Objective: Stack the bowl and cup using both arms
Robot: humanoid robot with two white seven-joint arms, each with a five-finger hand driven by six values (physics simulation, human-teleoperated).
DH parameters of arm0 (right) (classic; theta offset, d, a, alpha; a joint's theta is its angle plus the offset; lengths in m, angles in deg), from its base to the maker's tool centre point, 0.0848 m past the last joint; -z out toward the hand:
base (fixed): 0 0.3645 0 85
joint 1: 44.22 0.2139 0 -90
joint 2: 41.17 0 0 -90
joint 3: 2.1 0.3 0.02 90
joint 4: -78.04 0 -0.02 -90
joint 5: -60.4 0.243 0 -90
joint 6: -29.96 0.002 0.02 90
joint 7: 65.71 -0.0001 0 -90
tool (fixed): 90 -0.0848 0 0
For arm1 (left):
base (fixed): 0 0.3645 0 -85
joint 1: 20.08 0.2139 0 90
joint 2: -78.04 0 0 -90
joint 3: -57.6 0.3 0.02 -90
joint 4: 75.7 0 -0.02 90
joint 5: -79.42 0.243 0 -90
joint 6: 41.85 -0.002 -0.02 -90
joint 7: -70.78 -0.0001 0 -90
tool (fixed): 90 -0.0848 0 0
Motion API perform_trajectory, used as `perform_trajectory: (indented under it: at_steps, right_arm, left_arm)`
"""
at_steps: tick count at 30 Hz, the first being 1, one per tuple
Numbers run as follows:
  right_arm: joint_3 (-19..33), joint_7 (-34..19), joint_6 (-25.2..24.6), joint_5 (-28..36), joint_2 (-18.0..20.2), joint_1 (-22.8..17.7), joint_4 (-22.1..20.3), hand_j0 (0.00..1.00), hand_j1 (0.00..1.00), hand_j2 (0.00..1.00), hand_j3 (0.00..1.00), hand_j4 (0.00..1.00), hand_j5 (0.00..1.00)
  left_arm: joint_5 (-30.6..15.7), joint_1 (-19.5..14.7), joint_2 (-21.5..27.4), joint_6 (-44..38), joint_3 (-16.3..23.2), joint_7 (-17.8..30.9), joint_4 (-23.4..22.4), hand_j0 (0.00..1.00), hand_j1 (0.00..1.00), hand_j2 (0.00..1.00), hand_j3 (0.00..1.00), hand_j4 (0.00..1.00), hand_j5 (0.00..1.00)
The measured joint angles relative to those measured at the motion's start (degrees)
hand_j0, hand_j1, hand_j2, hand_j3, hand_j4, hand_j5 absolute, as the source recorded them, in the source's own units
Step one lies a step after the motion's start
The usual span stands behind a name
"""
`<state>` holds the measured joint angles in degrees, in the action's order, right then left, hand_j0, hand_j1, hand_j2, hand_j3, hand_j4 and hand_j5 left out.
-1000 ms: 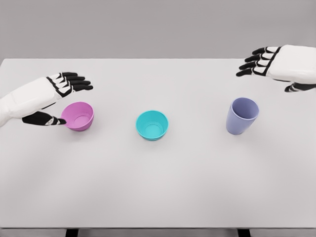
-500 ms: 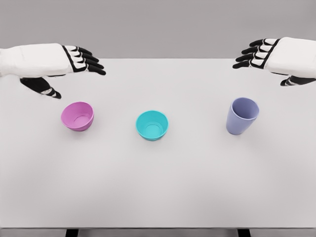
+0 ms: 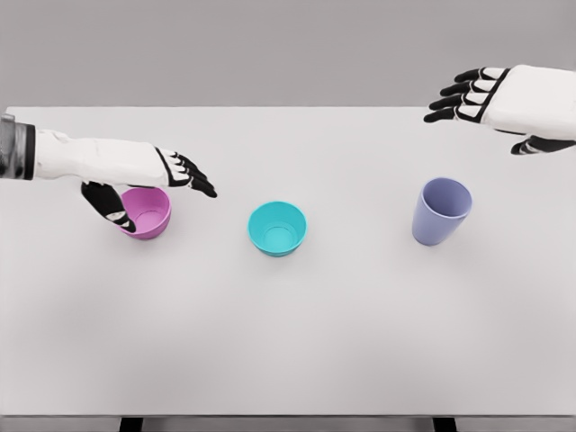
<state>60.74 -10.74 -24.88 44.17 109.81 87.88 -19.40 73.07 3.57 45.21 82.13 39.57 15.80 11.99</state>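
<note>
left hand (image 3: 148, 175) fingers spread over pink bowl (image 3: 144, 212) near table (image 3: 288, 342) left edge, right hand (image 3: 490, 97) fingers open above purple cup (image 3: 440, 211), holding nothing

- The table (image 3: 288, 342) filling most of the frame has a smooth, matt white top with no grain or pattern and only soft shading.
- The pink bowl (image 3: 148, 214) at the left looks like smooth plastic, matt with a faint sheen on its inner wall.
- The teal bowl (image 3: 277, 228) at the centre has the same smooth, plastic look, slightly glossier inside.
- The lavender cup (image 3: 440, 211) at the right looks like smooth matt plastic, evenly coloured.
- The left hand (image 3: 157, 175) and the right hand (image 3: 490, 97) have hard, smooth white shells, plastic-like, with darker black finger segments of low gloss.
- The backdrop across the top of the frame is plain, flat matt grey.
</note>
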Motion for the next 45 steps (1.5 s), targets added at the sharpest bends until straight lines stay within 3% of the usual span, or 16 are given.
perform_trajectory:
  at_steps: [20, 27, 34, 45]
  right_arm:
    - [0.5, 0.0, 0.0, 0.0, -2.0, 0.0, 0.1, 1.00, 1.00, 1.00, 1.00, 1.00, 1.00]
    - [0.6, 0.0, 0.0, 0.0, -1.9, -0.5, 0.1, 1.00, 1.00, 1.00, 1.00, 1.00, 1.00]
    - [0.7, 0.0, 0.0, 0.0, -1.9, -1.0, 0.1, 1.00, 1.00, 1.00, 1.00, 1.00, 1.00]
    - [0.7, 0.0, 0.0, 0.0, -1.8, -1.0, 0.1, 1.00, 1.00, 1.00, 1.00, 1.00, 1.00]
  left_arm:
    - [13.9, 0.0, 1.4, -3.4, -0.4, 0.0, 1.6, 1.00, 1.00, 1.00, 1.00, 1.00, 1.00]
    - [13.4, 0.4, 2.8, -9.7, -0.4, 0.0, 4.4, 1.00, 1.00, 1.00, 1.00, 1.00, 1.00]
    - [10.1, 0.8, 4.8, -18.0, -0.3, 0.0, 7.5, 1.00, 1.00, 1.00, 1.00, 1.00, 1.00]
    - [10.2, 3.4, 5.0, -25.1, 0.0, 0.0, 8.3, 1.00, 1.00, 1.00, 1.00, 1.00, 1.00]
